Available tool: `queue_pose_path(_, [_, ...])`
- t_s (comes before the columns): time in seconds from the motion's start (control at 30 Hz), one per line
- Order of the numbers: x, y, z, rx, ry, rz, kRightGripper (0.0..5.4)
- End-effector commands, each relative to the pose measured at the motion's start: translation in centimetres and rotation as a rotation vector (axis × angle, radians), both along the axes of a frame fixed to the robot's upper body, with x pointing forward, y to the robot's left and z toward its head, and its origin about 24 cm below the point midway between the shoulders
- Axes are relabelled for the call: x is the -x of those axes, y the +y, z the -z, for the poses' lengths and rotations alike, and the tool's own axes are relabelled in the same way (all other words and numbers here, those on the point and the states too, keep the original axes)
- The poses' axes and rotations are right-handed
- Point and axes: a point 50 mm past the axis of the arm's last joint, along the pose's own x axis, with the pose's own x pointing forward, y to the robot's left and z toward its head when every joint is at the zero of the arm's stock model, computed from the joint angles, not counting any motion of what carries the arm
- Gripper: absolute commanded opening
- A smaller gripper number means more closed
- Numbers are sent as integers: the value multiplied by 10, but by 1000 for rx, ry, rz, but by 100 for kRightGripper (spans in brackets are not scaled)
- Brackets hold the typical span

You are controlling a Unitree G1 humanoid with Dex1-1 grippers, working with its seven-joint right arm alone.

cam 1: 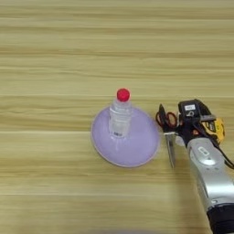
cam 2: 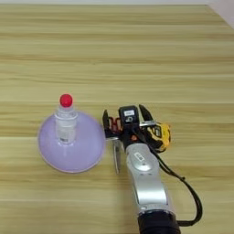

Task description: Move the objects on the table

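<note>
A small clear bottle point(cam 1: 120, 119) with a red cap stands upright on the round lilac plate point(cam 1: 142, 151), left of centre on the plate. Just right of the plate lie the red-handled scissors point(cam 2: 116, 155), handles away from me and blades pointing toward the near edge. My right gripper point(cam 2: 126, 116) hovers over the handles, open, with one black finger at the plate side of the handles and the other over the tape measure's side. The yellow-and-black tape measure point(cam 2: 158, 135) lies right of the gripper, partly hidden by the arm.
The light wood table point(cam 1: 68, 55) stretches bare behind and to the left of the plate. My silver forearm point(cam 2: 145, 180) enters from the bottom edge, with a black cable looping at its right.
</note>
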Motion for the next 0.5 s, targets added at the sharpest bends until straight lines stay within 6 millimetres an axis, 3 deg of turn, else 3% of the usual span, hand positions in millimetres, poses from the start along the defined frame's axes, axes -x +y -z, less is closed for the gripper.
queue_pose_path(0.03, [-22, -18, -28, 108, -98, 9, 538])
queue_pose_path(0.5, [-28, -58, -22, 76, -7, 149, 538])
